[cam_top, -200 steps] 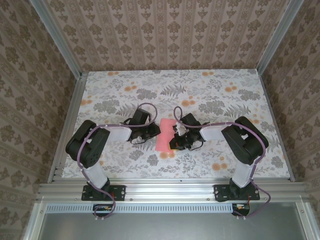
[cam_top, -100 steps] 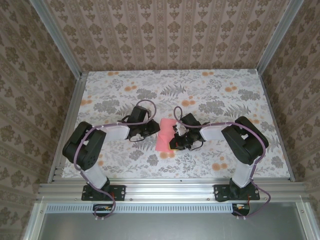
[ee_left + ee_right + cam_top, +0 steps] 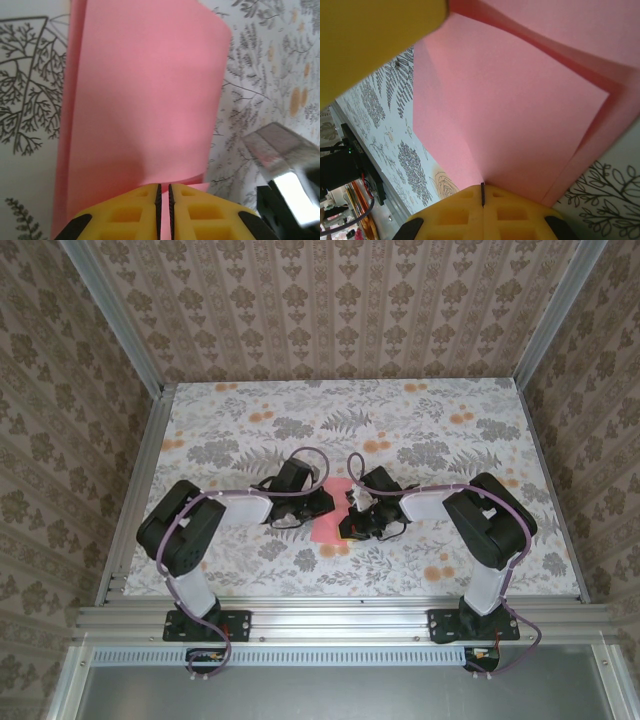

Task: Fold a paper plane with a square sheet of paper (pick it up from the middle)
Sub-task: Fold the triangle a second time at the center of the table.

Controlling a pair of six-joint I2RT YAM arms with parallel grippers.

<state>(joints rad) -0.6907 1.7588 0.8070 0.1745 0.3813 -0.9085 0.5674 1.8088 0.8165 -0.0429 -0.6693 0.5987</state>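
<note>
The square sheet of paper [image 3: 326, 531] is salmon pink and lies folded in layers at the table's middle, between my two grippers. My left gripper [image 3: 322, 502] reaches over its left side. In the left wrist view the jaws [image 3: 163, 188] stand almost together with a thin slit, pink showing through, and a curled flap of the paper [image 3: 145, 90] just ahead. My right gripper [image 3: 482, 188] is shut on the paper's right edge, where a crease in the paper [image 3: 520, 110] runs into the jaw line. A paper plane is out of view.
The table [image 3: 450, 430] has a grey leaf print with small orange flowers. Aluminium rails run along its left [image 3: 138, 480] and near [image 3: 330, 615] edges, and patterned walls close in the other sides. A yellow finger [image 3: 375, 40] of the left gripper looms close in the right wrist view.
My left gripper has moved right, from beside the paper to over its left and upper part, covering more of the pink. The right arm has held still.
</note>
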